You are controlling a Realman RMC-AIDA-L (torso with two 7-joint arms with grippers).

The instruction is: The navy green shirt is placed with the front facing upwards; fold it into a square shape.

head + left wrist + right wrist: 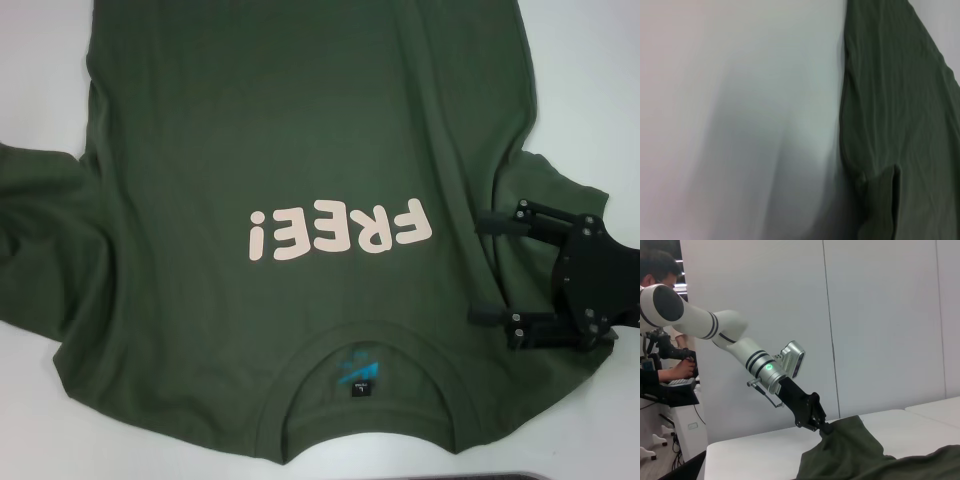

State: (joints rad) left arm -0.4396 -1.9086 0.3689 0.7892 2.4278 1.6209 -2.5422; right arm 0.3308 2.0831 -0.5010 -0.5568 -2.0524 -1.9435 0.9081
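The navy green shirt (300, 130) lies spread front up on the white table, with the pink "FREE!" lettering (340, 230) and the neck label (358, 376) toward me. My right gripper (485, 268) is open, with its jaws wide apart over the shirt's right shoulder and sleeve. My left gripper (821, 428) is out of the head view. The right wrist view shows it at the far side of the shirt (850, 455), pinched on the raised edge of the left sleeve. The left wrist view shows only green cloth (900, 125) beside bare table.
The white table (600, 90) shows around the shirt on both sides. A dark strip (560, 475) runs along the near table edge. A person (660, 280) sits at a desk behind the left arm, past the left end of a white wall.
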